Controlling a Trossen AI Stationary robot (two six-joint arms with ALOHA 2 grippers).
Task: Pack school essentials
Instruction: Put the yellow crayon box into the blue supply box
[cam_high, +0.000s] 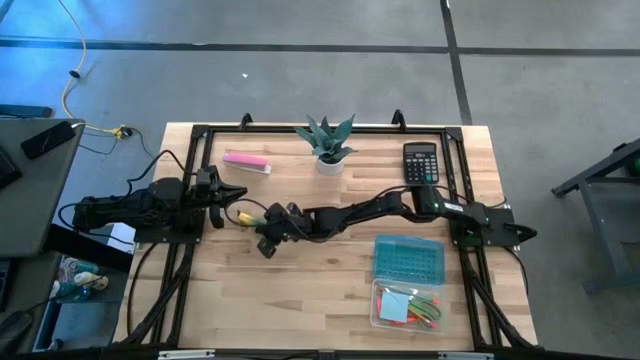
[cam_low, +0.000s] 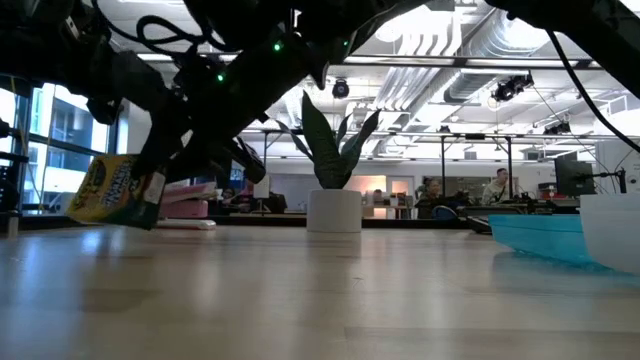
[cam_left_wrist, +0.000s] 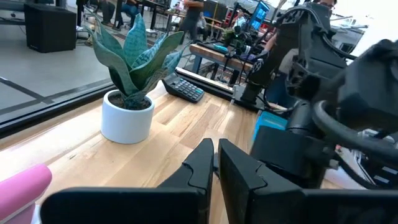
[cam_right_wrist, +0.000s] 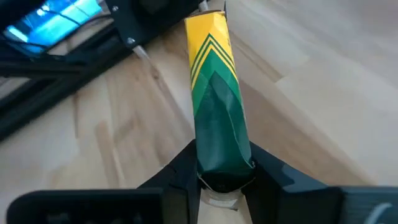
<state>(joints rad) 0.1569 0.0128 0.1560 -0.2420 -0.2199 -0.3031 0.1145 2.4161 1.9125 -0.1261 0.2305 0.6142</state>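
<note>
A yellow-and-green printed box (cam_right_wrist: 211, 68) hangs over the table's left middle with my right gripper (cam_right_wrist: 224, 165) shut on it. In the high view it shows as a yellow tip (cam_high: 245, 213) ahead of the right gripper (cam_high: 262, 228); in the low view the box (cam_low: 115, 190) tilts above the wood. My left gripper (cam_high: 235, 193) waits shut just left of it, its fingers (cam_left_wrist: 205, 158) together. More school essentials, among them a light blue notepad (cam_high: 393, 308), lie in a clear bin (cam_high: 405, 305) at the near right. My right gripper pinches the box's green end (cam_right_wrist: 217, 146) between its two fingers (cam_right_wrist: 183, 171), one on each long side. The fingers slant down from the table's right and lie along the box, whose yellow end (cam_right_wrist: 208, 31) points away from them. The box is tilted and lifted clear.
A teal lid (cam_high: 408, 258) lies beside the clear bin. A potted plant (cam_high: 327, 145), a black calculator (cam_high: 421, 162) and a pink bar (cam_high: 246, 162) stand along the far side. Bare wood spreads over the near left.
</note>
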